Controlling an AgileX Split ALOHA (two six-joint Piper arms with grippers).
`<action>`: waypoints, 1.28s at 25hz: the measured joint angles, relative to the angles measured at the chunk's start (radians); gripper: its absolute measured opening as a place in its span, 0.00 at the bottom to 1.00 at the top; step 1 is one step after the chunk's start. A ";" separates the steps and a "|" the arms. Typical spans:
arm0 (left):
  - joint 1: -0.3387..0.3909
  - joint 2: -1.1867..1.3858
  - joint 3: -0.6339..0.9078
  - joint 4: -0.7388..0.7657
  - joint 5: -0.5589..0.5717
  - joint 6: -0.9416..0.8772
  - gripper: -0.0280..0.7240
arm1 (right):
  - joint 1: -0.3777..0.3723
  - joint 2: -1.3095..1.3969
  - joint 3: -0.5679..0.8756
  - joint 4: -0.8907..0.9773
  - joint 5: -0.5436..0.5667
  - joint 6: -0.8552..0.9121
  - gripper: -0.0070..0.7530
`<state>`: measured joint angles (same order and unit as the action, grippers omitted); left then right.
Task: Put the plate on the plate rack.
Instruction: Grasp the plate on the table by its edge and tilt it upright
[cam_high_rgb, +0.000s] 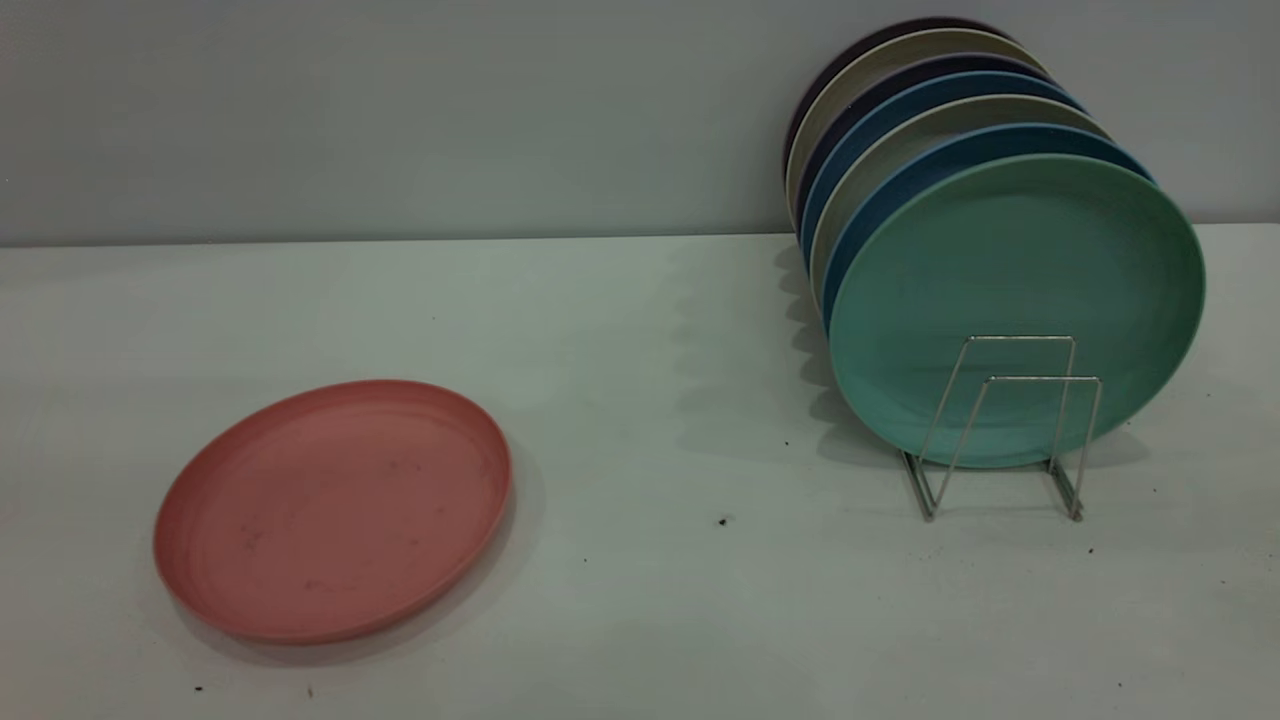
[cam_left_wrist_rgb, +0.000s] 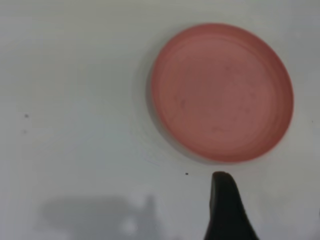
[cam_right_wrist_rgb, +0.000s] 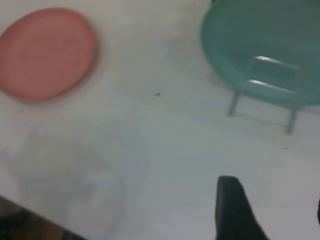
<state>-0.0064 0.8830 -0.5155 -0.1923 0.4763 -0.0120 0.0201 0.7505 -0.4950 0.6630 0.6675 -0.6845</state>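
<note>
The salmon-pink plate (cam_high_rgb: 333, 508) lies flat on the white table at the front left, with nothing touching it; it also shows in the left wrist view (cam_left_wrist_rgb: 222, 92) and the right wrist view (cam_right_wrist_rgb: 47, 52). The silver wire plate rack (cam_high_rgb: 1005, 430) stands at the right (cam_right_wrist_rgb: 265, 92), its two front loops before a teal-green plate. Neither arm appears in the exterior view. My left gripper (cam_left_wrist_rgb: 272, 197) hovers above the table just short of the plate, open and holding nothing. My right gripper (cam_right_wrist_rgb: 270, 197) hangs open over bare table, well short of the rack.
A teal-green plate (cam_high_rgb: 1015, 300) stands upright in the rack, with several blue, beige and dark plates (cam_high_rgb: 900, 110) stacked behind it towards the grey wall. Bare table (cam_high_rgb: 700, 420) stretches between the pink plate and the rack.
</note>
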 joint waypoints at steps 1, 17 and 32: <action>0.000 0.051 0.000 -0.004 -0.031 0.000 0.67 | 0.000 0.035 0.000 0.027 -0.004 -0.038 0.56; 0.019 0.642 -0.217 -0.033 -0.021 0.080 0.67 | 0.000 0.186 0.000 0.174 -0.032 -0.182 0.56; 0.242 0.970 -0.303 -0.683 -0.035 0.741 0.66 | 0.000 0.186 0.000 0.182 -0.033 -0.182 0.56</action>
<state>0.2354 1.8529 -0.8180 -0.8754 0.4409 0.7291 0.0201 0.9363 -0.4950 0.8452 0.6347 -0.8664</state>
